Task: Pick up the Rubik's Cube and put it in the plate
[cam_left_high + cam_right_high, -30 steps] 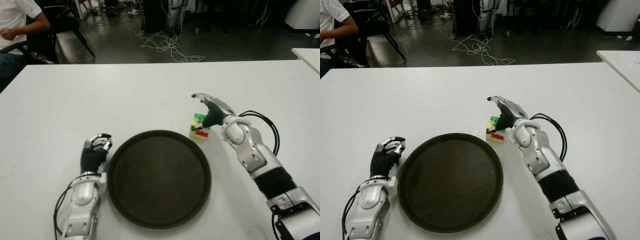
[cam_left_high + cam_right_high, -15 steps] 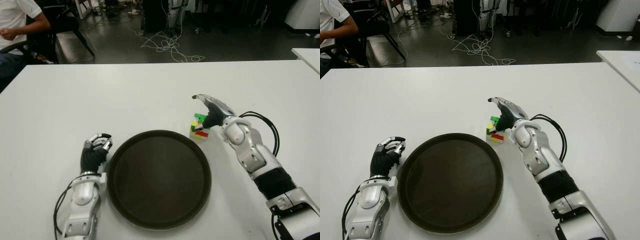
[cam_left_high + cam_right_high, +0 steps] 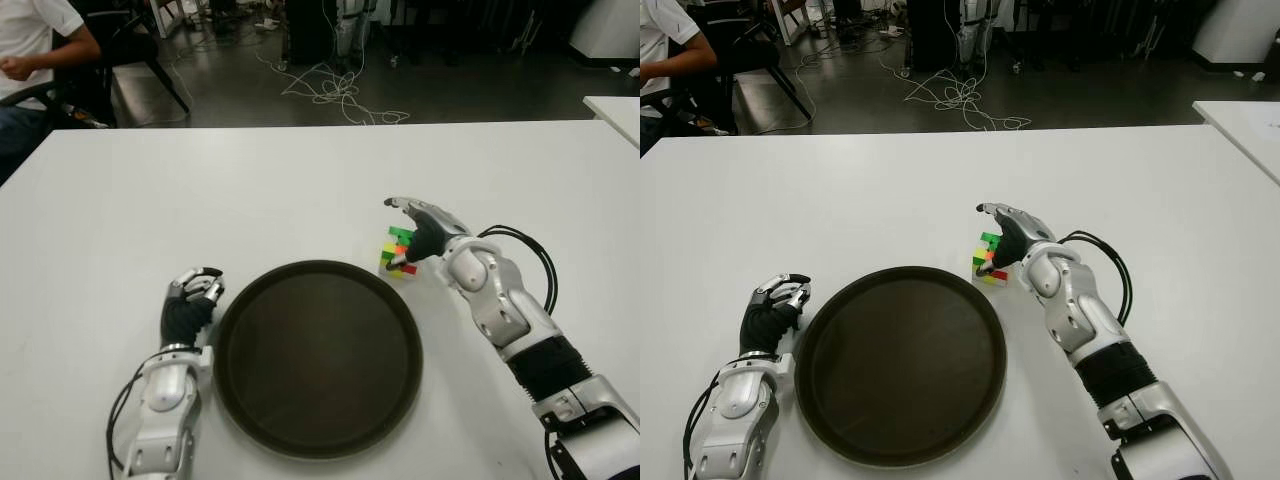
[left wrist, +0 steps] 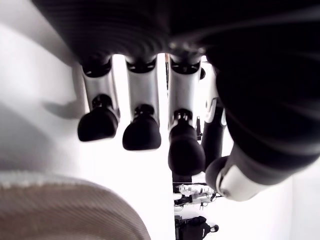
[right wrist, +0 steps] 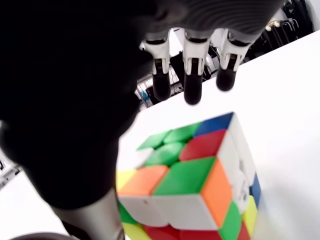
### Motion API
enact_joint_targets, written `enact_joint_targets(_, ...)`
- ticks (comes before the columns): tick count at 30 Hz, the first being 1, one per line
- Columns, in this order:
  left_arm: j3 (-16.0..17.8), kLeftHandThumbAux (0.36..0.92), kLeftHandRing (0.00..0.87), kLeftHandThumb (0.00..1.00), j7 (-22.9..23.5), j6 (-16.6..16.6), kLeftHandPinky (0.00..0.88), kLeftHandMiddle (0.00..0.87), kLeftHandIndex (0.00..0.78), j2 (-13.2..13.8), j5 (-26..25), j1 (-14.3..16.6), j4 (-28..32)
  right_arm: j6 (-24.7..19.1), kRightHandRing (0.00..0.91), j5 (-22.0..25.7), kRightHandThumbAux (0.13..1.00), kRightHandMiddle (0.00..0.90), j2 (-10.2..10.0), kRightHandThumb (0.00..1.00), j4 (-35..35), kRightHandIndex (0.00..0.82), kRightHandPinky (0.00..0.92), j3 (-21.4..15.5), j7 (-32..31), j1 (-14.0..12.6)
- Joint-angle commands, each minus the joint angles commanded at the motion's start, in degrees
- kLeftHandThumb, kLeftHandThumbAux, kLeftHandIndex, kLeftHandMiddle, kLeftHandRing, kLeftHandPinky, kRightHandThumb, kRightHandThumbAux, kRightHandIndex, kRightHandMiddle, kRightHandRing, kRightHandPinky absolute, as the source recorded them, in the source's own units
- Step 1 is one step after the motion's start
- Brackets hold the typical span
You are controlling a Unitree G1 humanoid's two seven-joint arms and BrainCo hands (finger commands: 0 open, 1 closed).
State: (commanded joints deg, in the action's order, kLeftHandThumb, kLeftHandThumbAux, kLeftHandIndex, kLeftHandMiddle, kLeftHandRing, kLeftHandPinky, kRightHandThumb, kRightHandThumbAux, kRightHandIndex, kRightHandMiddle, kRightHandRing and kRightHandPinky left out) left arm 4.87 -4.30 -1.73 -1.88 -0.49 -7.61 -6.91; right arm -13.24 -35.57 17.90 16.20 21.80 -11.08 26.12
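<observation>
Now reaching: the grasp on the multicoloured plastic Rubik's Cube (image 3: 398, 252) is not yet made.
Right hand (image 3: 425, 226) arches over the cube, which sits on the white table (image 3: 250, 190) just beside the round dark plate (image 3: 317, 356); its fingers (image 5: 192, 90) hang spread beyond it, thumb alongside. Closing, then lifting, should follow. Left hand (image 3: 190, 300) shows curled and empty left of the plate.

The round dark-brown plate (image 3: 318, 355) looks like smooth plastic with a dull sheen. The white counter (image 3: 200, 190) is smooth and matt. The multicoloured plastic Rubik's Cube (image 5: 192, 185) has glossy tiles. The right hand (image 3: 415, 225) shows silvery shells and black rubbery pads.
</observation>
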Motion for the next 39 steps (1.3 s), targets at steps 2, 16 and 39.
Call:
enact_joint_targets(2, 0.0, 0.704, 0.812, 0.71, -0.1, 0.1, 0.798, 0.8, 0.444, 0.0, 0.1, 0.0, -0.1, 0.5, 0.143, -0.1, 0.939, 0.14, 0.1, 0.0, 0.1, 0.063, 0.119, 0.0, 0.5, -0.2)
enact_joint_targets(16, -0.1, 0.705, 0.814, 0.709, -0.1, 0.5, 0.801, 0.805, 0.444, 0.1, 0.4, -0.1, -0.2, -0.2, 0.161, 0.6, 0.92, 0.137, -0.1, 0.0, -0.9, 0.045, 0.128, -0.5, -0.2, -1.4)
enact_joint_targets(39, 0.0, 0.705, 0.809, 0.709, -0.4, 0.5, 0.793, 0.799, 0.444, 0.0, 0.7, -0.4, 0.0, 1.0, 0.144, 0.5, 0.939, 0.131, 0.1, 0.0, -0.3, 0.067, 0.143, -0.2, 0.0, -2.4)
